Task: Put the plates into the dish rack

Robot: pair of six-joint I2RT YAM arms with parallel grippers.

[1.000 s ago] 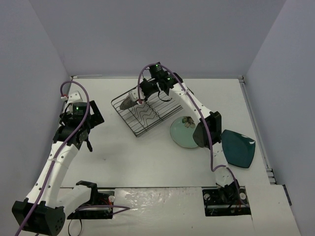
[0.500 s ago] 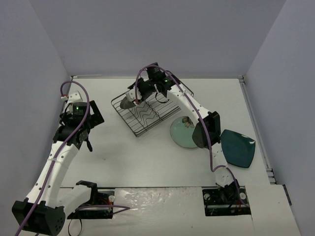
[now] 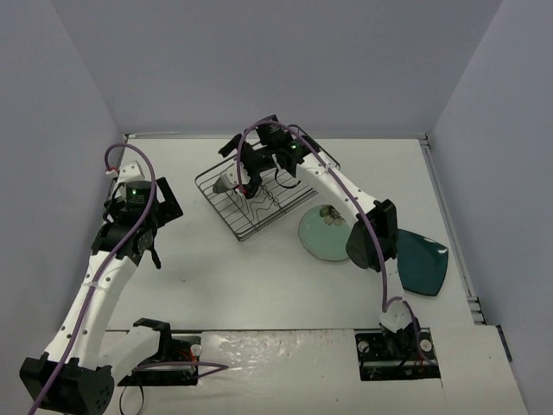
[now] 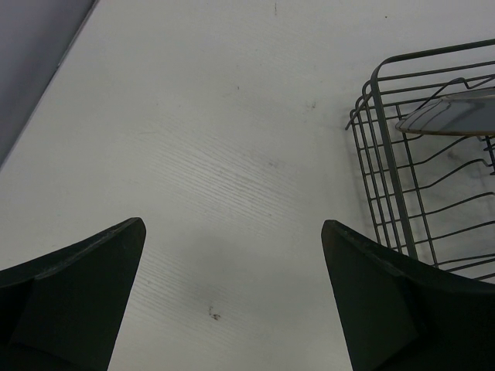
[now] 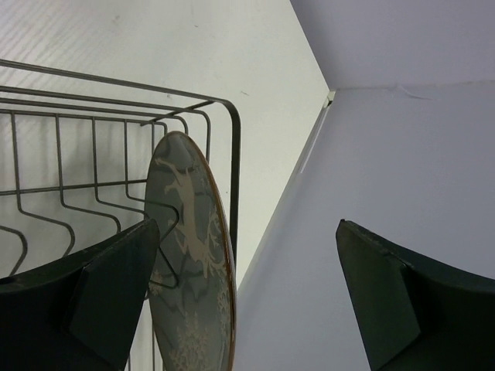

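The grey plate with the white deer pattern (image 5: 189, 263) stands on edge among the wires of the black dish rack (image 5: 93, 154), at its far left end (image 3: 226, 183). My right gripper (image 5: 246, 228) hangs open just above it; the plate's rim sits between the fingers, close to the left one, and is not squeezed. The mint-green plate (image 3: 321, 235) lies flat on the table right of the dish rack (image 3: 259, 216). The dark teal plate (image 3: 425, 262) lies further right, partly behind the right arm. My left gripper (image 4: 232, 224) is open over bare table, left of the rack (image 4: 387, 154).
The white table ends at grey walls behind and on both sides. The right arm's forearm (image 3: 367, 238) crosses above the two flat plates. In the top view the left gripper (image 3: 145, 246) hovers near the table's left side.
My right gripper went from shut on the grey plate to open. The plate now stands by itself in the rack. The left arm has not moved.
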